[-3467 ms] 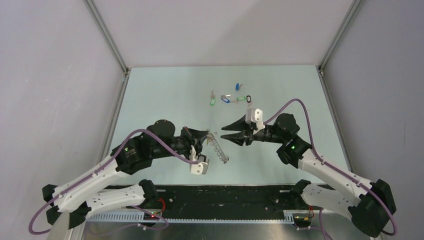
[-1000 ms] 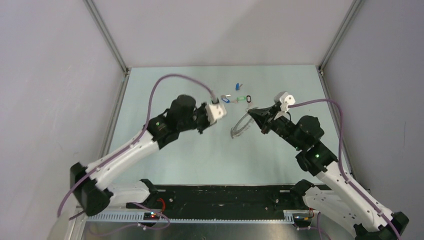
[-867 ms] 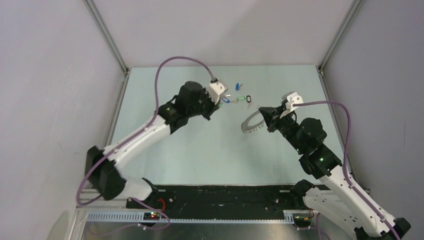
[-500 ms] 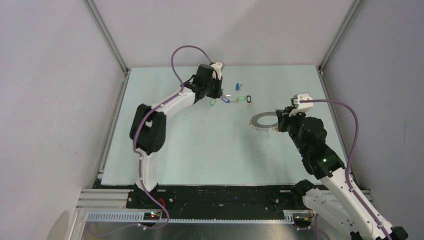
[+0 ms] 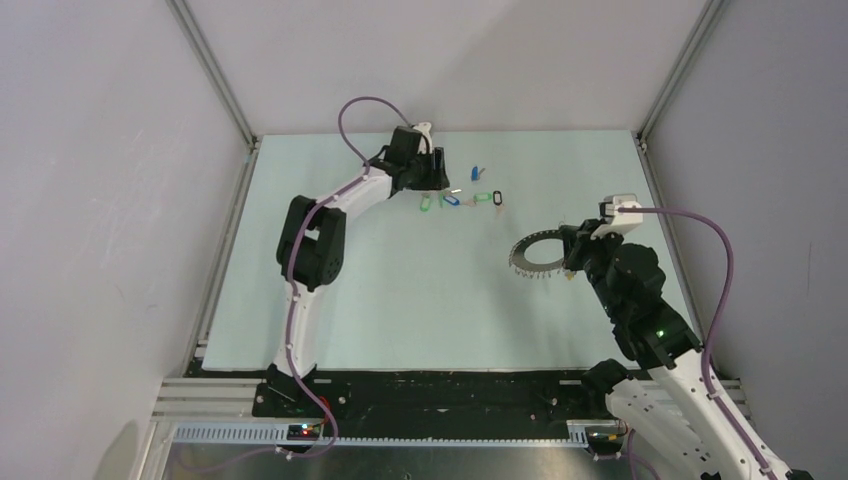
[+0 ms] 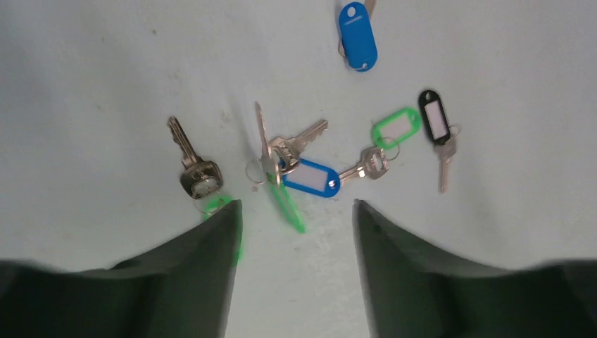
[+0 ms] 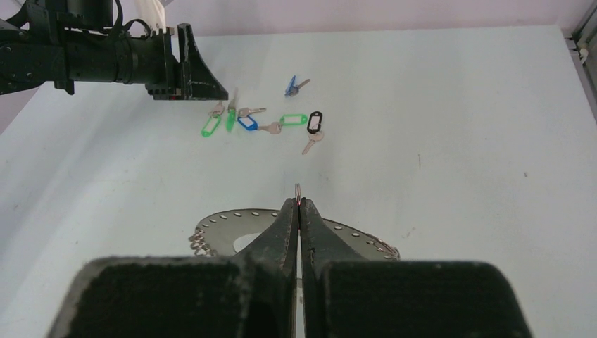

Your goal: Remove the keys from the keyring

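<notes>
Top external: my left gripper [image 5: 436, 186] reaches to the far side of the table [image 5: 400, 300], just beside the keys [image 5: 462, 198], which lie loose in a small cluster. My right gripper [image 5: 566, 252] is at the right, pinched on the rim of the keyring [image 5: 528, 256], well apart from the keys.

Left wrist: my fingers stand apart, holding nothing, above the keys [image 6: 310, 177]. A green tag [image 6: 220, 205] peeks from under one fingertip.

Right wrist: my fingers are pressed together on the keyring [image 7: 218, 227], with a small wire loop [image 7: 298, 189] showing at their tips. Whether the keyring touches the table I cannot tell.
</notes>
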Controlling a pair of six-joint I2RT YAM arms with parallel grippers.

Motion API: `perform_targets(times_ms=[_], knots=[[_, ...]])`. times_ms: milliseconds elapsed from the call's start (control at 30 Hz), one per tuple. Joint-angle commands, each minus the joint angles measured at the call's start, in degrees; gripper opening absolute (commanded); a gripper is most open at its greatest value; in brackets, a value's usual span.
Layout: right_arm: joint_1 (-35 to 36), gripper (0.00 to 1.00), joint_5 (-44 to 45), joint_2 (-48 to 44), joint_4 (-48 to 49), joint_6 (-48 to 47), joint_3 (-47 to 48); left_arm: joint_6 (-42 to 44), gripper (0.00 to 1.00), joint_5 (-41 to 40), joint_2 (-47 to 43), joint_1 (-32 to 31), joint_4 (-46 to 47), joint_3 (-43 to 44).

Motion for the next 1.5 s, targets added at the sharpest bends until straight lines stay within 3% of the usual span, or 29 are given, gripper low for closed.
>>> perform_targets(times_ms=[0, 67, 133, 567, 700, 867, 1033, 1300, 1367, 1400, 1467], knots=[[-0.32, 0.0, 0.68, -0.86, 1.83, 0.36, 0.89, -0.66, 0.91, 0.42, -1.28, -0.28, 1.91, 1.27], [-0.41, 0.0, -0.07, -0.42, 1.88, 0.34, 1.1, 0.52, 0.99, -0.44, -3.67, -0.33, 1.97, -0.51], [-0.62, 0.0, -0.98, 0.22, 1.52, 0.1, 1.6, 1.7, 0.99, -1.47, -7.07, -0.45, 1.92, -2.71], [-0.57, 0.0, -14.1, 7.76, 0.56, 0.81, 3.13, -7.23, 1.0, -12.69, -37.1, -1.82, 2.15, -20.86], [2.41, 0.0, -16.59, 13.31, 4.02, 1.55, 4.53, -9.7, 1.0, -11.03, -49.4, -0.2, 2.1, -30.19], [12.3, 0.0, -10.94, 23.09, 9.28, 0.3, 7.78, -6.92, 1.0, -11.82, -66.52, 1.53, 1.42, -37.19], [18.16, 0.0, -11.25, 33.65, 15.77, 0.35, 13.38, 0.54, 1.0, -11.71, -76.52, 5.69, -6.08, -38.65], [20.7, 0.0, -17.81, 59.21, 23.81, -0.17, 39.0, 9.2, 1.0, -21.91, -85.77, 7.91, -12.79, -42.43], [20.48, 0.28, -18.13, 61.71, 23.48, 0.01, 44.9, 10.09, 1.0, -22.91, -85.98, 8.12, -13.23, -42.4], [20.39, 0.56, -17.82, 62.15, 22.78, 0.09, 47.07, 10.25, 1.0, -23.26, -85.96, 8.17, -13.27, -42.29], [19.99, 0.78, -16.57, 62.16, 21.21, 0.3, 47.31, 10.47, 1.0, -23.03, -85.74, 8.14, -13.38, -42.1]])
